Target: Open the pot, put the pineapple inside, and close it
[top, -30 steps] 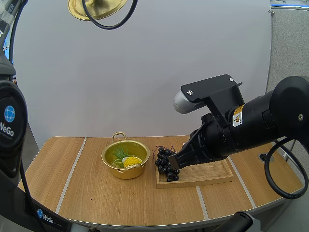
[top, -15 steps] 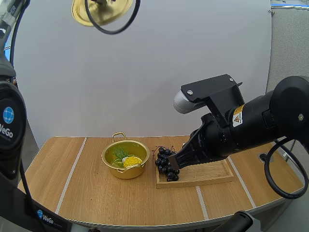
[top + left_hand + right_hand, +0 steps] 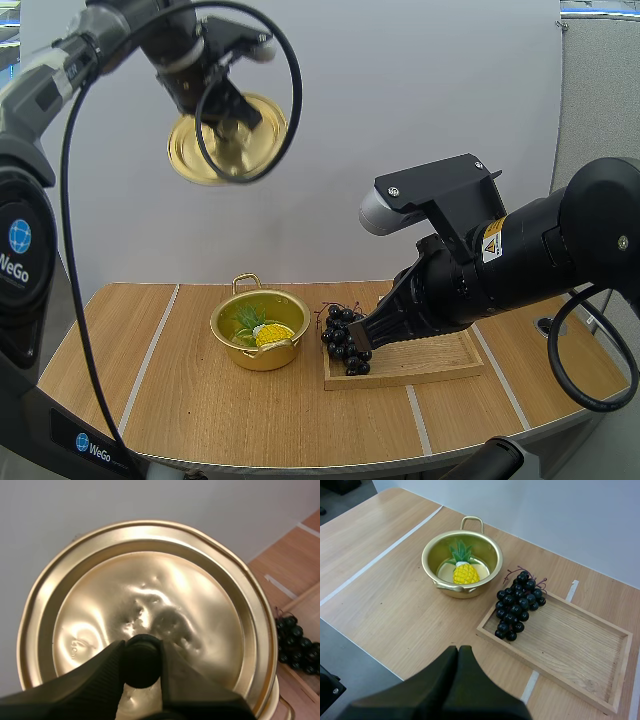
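While the wooden table carries everything else, my right arm reaches in over it from the right. My right pincer hangs in the air above it, its 2 fingers pressed together into 1 dark wedge and gripping nothing. The wooden tray lies to the right of the pot, close beside it but apart. The gold pot stands uncovered on the table, with 1 handle toward the back wall and 1 toward me. Its gold lid is high in the air, roughly over the pot and tilted rather than level. My left pincer holds it, fingers parted only narrowly and clamped on the black knob at the lid's middle. The bunch of dark grapes rests on the tray's corner nearest the pot. The pineapple lies inside the pot on its bottom, green leaves toward the far handle.
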